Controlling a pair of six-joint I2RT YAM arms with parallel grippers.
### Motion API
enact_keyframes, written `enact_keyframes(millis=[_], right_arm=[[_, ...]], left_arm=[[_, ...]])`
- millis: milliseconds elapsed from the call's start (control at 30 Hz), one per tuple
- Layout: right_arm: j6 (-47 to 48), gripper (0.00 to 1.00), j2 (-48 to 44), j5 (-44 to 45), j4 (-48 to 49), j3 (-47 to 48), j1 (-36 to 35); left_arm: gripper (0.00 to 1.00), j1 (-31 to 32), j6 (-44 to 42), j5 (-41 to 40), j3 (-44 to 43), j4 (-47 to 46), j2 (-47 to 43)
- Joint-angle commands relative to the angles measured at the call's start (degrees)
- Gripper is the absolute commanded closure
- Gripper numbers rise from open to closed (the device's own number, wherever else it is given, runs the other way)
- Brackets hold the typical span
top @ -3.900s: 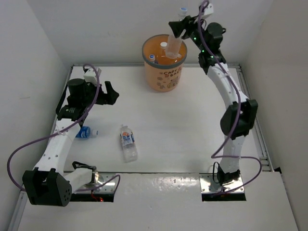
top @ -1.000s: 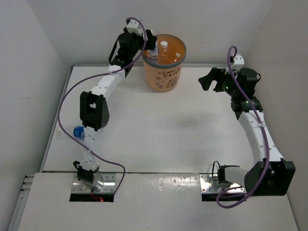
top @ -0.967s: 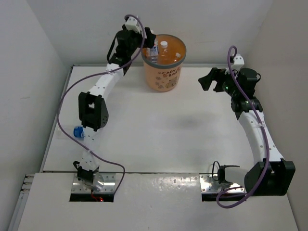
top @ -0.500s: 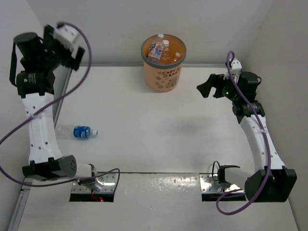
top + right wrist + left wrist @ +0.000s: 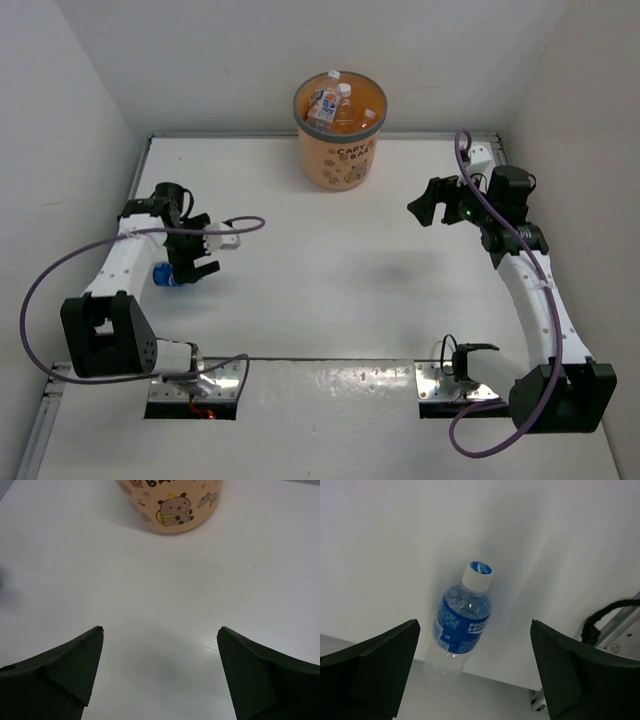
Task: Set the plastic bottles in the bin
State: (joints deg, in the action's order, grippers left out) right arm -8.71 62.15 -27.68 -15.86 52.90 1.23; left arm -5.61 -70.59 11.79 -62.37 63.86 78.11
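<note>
- Orange bin (image 5: 340, 160) w/ grey rim stands upright at far edge of table (image 5: 330, 290), about mid-width. R wrist view catches its lower wall w/ a bear print.
- Several bottles (image 5: 330, 102) inside bin, white caps showing, one w/ white-orange label on top of the pile. Exact count: can't tell.
- One blue-label bottle (image 5: 462, 625) lies on its side on the table near the L edge, well apart from bin. White cap w/ blue top, lower body clear.
- L gripper (image 5: 200, 247) sits over that bottle, fingers (image 5: 380, 670) spread wide. In wrist view there's one finger each side of it, gaps both sides, nothing held.
- R gripper (image 5: 425, 203) over R half of table, pointed toward bin, jaws wide apart, empty. Wrist view shows only bare table + bin base btwn its fingers.
- Purple cable (image 5: 45, 290) loops off L arm.
</note>
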Motion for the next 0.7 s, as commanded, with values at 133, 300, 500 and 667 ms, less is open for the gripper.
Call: enact_keyframes(millis=[133, 300, 500, 667], right_arm=[[2.73, 0.07, -0.19, -1.15, -0.58, 0.27, -0.36], [3.52, 0.07, 0.25, -0.62, -2.07, 0.88, -0.36], [4.14, 0.07, 0.69, -0.36, -2.34, 0.36, -0.36], [4.05, 0.07, 1.22, -0.27, -2.42, 0.36, -0.36]], left_arm=[[0.01, 3.41, -4.39, -9.94, 4.01, -14.62, 1.25], [0.01, 3.41, -6.65, -15.21, 2.79, -15.78, 6.26], [0.01, 1.66, -9.92, -17.94, 0.15, -12.28, 12.05], [0.01, -0.28, -10.44, -17.94, -0.39, -11.12, 16.02]])
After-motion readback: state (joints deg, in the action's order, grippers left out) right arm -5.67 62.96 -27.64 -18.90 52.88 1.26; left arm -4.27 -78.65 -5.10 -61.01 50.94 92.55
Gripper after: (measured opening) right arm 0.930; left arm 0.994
